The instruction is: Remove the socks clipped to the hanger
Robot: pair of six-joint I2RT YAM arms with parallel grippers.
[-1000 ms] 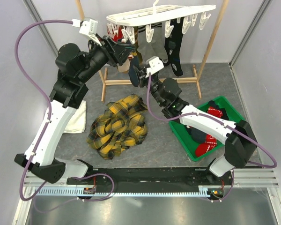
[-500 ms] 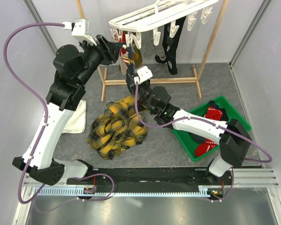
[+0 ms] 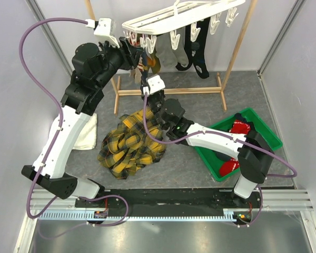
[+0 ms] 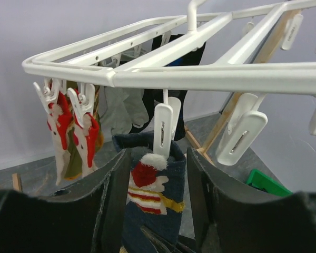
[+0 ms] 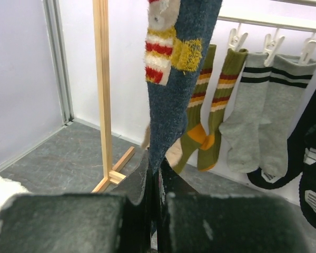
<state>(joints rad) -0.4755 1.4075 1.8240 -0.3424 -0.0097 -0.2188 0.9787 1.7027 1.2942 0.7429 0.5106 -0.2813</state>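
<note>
Navy sock (image 5: 174, 105) pinched low in R claw (image 5: 154, 169), top btwn spread fingers of L claw (image 4: 158, 156).

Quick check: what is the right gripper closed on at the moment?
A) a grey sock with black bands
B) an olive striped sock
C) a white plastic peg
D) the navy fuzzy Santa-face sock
D: in the right wrist view the right gripper pinches the lower end of the navy fuzzy Santa-face sock, while the olive striped socks and grey black-banded socks hang free behind.
</note>
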